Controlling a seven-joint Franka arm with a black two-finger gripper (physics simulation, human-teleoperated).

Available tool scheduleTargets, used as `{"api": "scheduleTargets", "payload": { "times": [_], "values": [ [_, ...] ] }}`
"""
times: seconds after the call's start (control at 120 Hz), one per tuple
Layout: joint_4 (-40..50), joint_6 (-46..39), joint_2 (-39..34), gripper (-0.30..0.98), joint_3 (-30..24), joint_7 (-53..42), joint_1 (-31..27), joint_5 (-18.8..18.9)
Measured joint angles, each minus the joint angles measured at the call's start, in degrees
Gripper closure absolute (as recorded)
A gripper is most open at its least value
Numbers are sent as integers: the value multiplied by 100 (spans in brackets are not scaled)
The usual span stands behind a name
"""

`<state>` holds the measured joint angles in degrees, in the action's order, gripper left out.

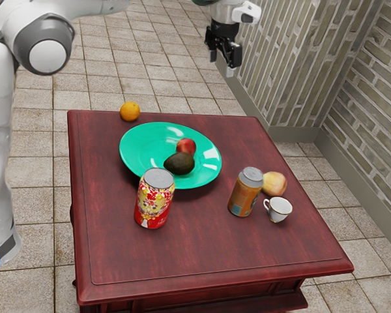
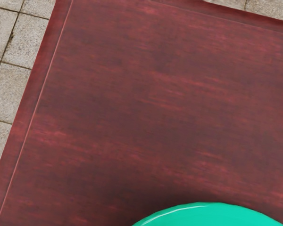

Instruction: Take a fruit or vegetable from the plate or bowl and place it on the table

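My black gripper (image 1: 223, 57) is held high above the far side of the table (image 1: 104, 261), its fingers apart and nothing between them. Below it, on the tabletop, lies a wide green plate (image 1: 140, 153). A dark avocado (image 1: 179, 163) and a red fruit (image 1: 186, 147) rest together on this plate, the avocado partly in front. In the wrist view, bare dark red tabletop (image 2: 146, 108) lies under my hand, and the rim of the green plate (image 2: 207, 216) shows.
An orange (image 1: 130, 111) sits near the table's far edge. A red patterned can (image 1: 154, 199) stands close to the plate. Toward the exterior view's right are an orange can (image 1: 245, 193), a yellowish-red fruit (image 1: 274, 184) and a white cup (image 1: 278, 209). A brick wall (image 1: 293, 59) rises beyond the table.
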<state>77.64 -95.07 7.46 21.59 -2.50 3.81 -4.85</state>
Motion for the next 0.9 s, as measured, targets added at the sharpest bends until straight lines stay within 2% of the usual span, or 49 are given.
{"api": "scheduleTargets", "payload": {
  "times": [0.15,0.408,0.5,0.733,0.9],
  "values": [
    [260,-364,-113,0,3,-95,266,434],
    [271,-296,310,0,-74,-746,436,364],
    [266,-153,346,0,-183,-978,640,185],
    [162,36,1086,0,-246,-1458,646,-409],
    [401,65,1147,0,-268,-1702,650,-666]
  ]
}}
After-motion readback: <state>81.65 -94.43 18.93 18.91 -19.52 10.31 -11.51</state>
